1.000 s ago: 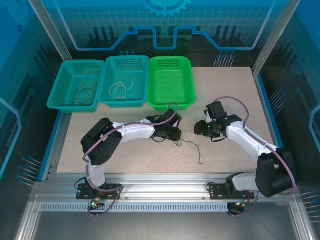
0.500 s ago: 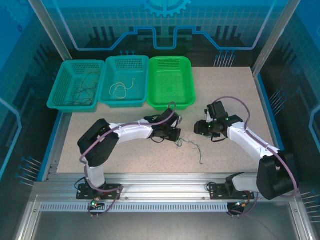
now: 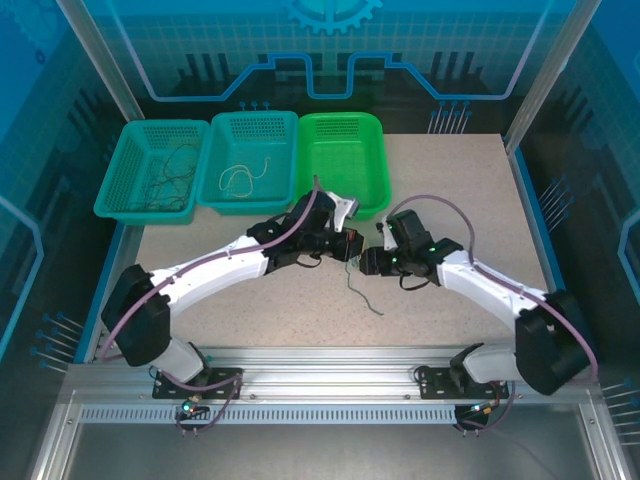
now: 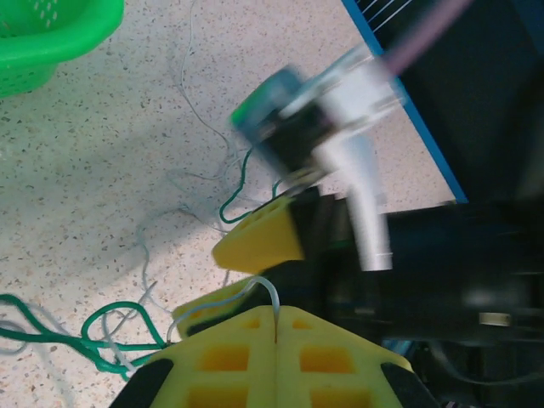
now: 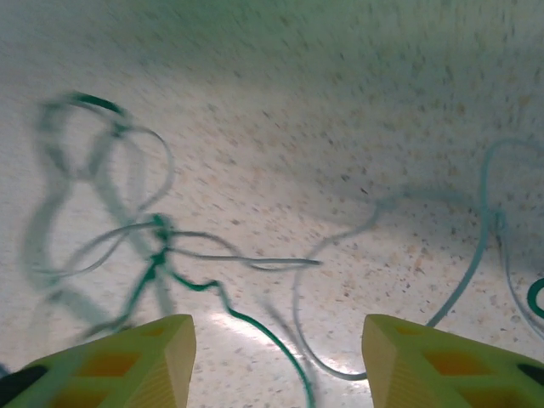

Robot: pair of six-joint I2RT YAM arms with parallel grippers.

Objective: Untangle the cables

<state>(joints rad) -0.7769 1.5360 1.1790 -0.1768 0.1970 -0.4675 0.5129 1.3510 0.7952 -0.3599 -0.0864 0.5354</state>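
The cables (image 3: 362,296) are a small tangle of thin green and pale wires, trailing onto the table below the two grippers. My left gripper (image 3: 348,247) is shut on one pale cable (image 4: 265,289), which arches out of the seam between its yellow fingers (image 4: 229,340). Green cable loops (image 4: 85,342) lie on the table to its left. My right gripper (image 3: 366,262) faces it closely and stands open. In the right wrist view its fingers (image 5: 144,361) straddle a green cable (image 5: 255,327) and a pale cable (image 5: 340,365) without touching them.
Three baskets line the back left: a teal basket (image 3: 118,180) with dark cables, a teal basket (image 3: 215,160) with a pale cable, and a green basket (image 3: 372,170) just behind the grippers. The blue table edge (image 4: 399,93) runs along the right.
My left gripper has closed on the pale cable and moved up. The right gripper moved leftward, and the tangle was dragged along.
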